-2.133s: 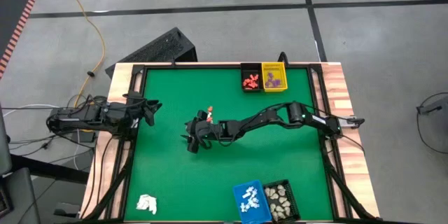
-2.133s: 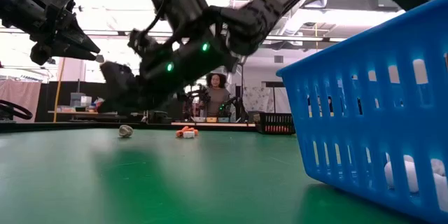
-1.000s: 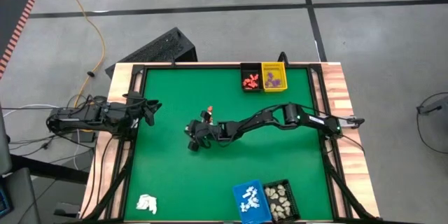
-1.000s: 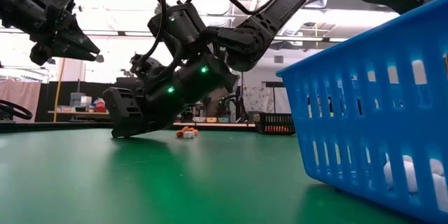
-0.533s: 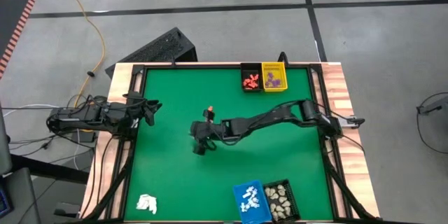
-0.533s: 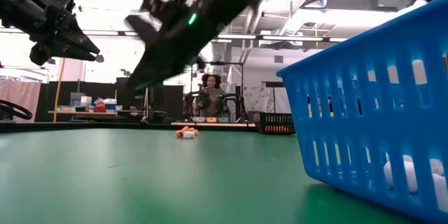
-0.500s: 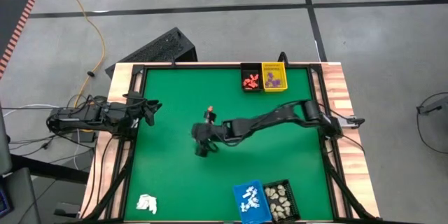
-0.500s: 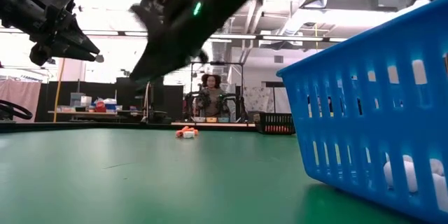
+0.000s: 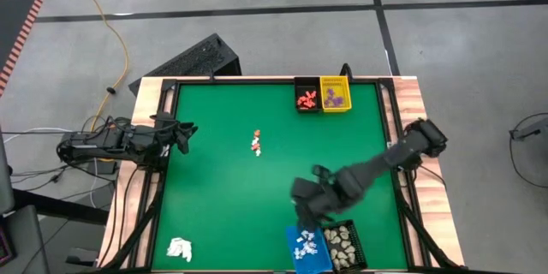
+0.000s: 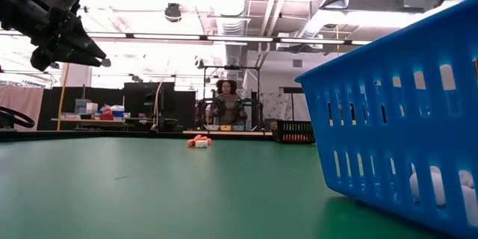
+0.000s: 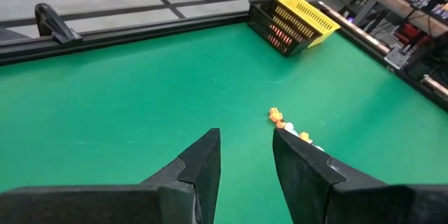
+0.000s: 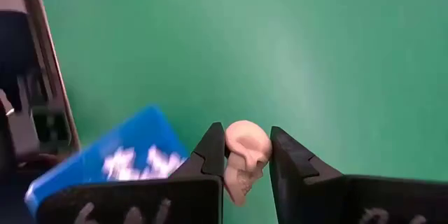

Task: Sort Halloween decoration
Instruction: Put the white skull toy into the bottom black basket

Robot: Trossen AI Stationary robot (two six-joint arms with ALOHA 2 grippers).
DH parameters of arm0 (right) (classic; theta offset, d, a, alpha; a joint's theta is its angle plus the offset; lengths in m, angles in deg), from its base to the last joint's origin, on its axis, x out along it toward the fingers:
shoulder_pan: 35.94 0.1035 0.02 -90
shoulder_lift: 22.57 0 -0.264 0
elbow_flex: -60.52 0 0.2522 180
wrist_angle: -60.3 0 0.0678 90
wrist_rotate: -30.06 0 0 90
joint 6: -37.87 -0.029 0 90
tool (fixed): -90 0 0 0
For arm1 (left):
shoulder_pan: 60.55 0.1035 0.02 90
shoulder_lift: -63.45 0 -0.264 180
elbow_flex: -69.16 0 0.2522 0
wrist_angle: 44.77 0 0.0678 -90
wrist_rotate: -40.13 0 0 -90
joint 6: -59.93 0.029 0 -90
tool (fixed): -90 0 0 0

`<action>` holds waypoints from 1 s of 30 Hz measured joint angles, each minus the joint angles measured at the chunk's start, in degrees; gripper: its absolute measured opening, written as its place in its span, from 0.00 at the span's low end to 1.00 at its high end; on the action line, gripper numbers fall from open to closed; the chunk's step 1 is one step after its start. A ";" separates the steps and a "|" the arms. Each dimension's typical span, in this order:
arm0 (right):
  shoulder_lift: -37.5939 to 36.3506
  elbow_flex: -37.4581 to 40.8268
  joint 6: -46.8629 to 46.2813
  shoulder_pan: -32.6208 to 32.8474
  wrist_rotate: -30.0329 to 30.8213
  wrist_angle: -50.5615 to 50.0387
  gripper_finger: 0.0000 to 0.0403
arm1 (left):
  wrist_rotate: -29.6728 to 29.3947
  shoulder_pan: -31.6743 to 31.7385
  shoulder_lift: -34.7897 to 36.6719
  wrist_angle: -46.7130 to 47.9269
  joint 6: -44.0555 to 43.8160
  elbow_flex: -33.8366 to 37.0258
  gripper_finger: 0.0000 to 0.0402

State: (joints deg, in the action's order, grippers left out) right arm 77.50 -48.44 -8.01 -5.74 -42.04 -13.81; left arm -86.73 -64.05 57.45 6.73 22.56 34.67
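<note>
Item: cream skull piece (image 12: 246,155), clamped between the right gripper (image 9: 310,208) fingers, carried above the table just short of the blue basket (image 9: 306,247) and the black basket (image 9: 344,241) of cream pieces beside it. Left gripper (image 11: 245,155): held idle at the table's left edge, fingers apart. Remaining orange-and-white pieces (image 9: 256,143) are logged mid-table, nearer the left arm.

text: none I can read | labels: none on my blue basket (image 9: 301,244), black basket (image 9: 342,241) or yellow basket (image 9: 335,93) | brands: none on my arms | numbers: none | signs: none legible in the room beyond the table (image 9: 214,180)
</note>
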 joint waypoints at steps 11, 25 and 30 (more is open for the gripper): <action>0.55 2.23 -35.35 16.56 -3.47 -12.10 0.17 | -0.80 0.01 0.00 0.13 -0.43 0.00 0.30; 0.53 11.02 -47.77 21.90 -10.62 -0.92 0.17 | -1.97 -0.01 0.00 0.15 -0.43 0.00 0.30; 0.54 13.20 -48.52 21.78 -14.62 3.05 0.22 | -1.97 0.00 0.00 0.17 -0.43 0.00 0.30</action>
State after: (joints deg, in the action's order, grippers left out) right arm 78.04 -35.24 -56.53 16.05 -56.66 -10.76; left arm -88.70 -64.05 57.45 6.90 22.13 34.67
